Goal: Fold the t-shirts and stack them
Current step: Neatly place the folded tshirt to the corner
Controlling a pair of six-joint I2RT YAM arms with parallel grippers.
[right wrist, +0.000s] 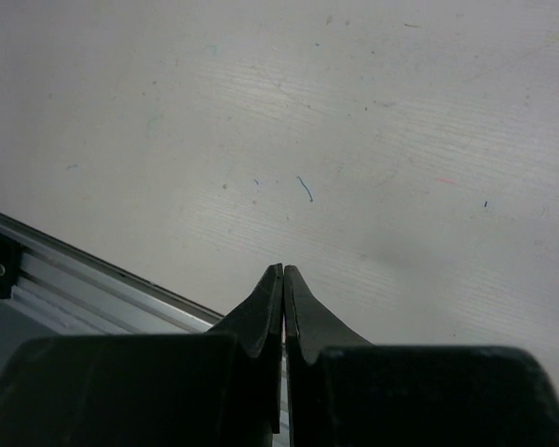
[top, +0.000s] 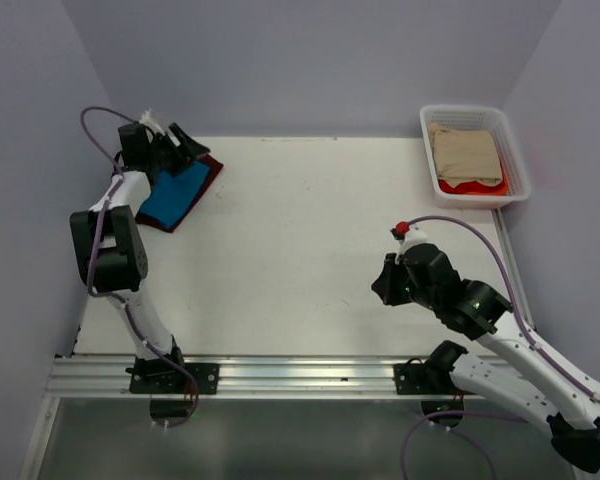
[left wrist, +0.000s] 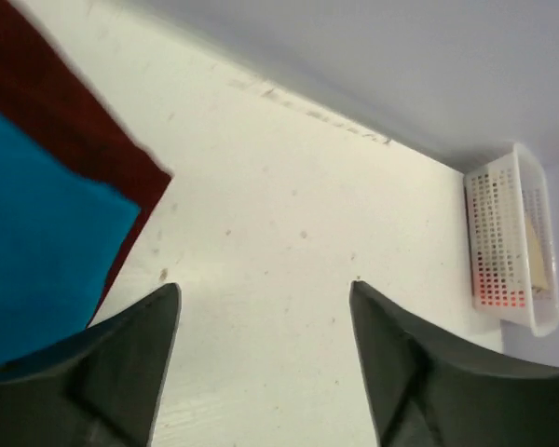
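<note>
A folded teal-blue t-shirt point(top: 176, 196) lies on top of a folded dark maroon t-shirt point(top: 209, 172) at the table's far left. Both show in the left wrist view, the teal one point(left wrist: 37, 233) over the maroon one point(left wrist: 56, 102). My left gripper point(top: 185, 147) hovers over the stack's far edge; its jaws are wide open and empty point(left wrist: 264, 289). My right gripper point(top: 385, 283) is shut and empty point(right wrist: 283, 270) over bare table at the near right.
A white perforated basket point(top: 512, 155) at the far right corner holds a beige folded cloth point(top: 465, 152) over an orange-red one point(top: 470, 187). It also shows in the left wrist view point(left wrist: 508, 251). A metal rail point(top: 280, 375) runs along the near edge.
</note>
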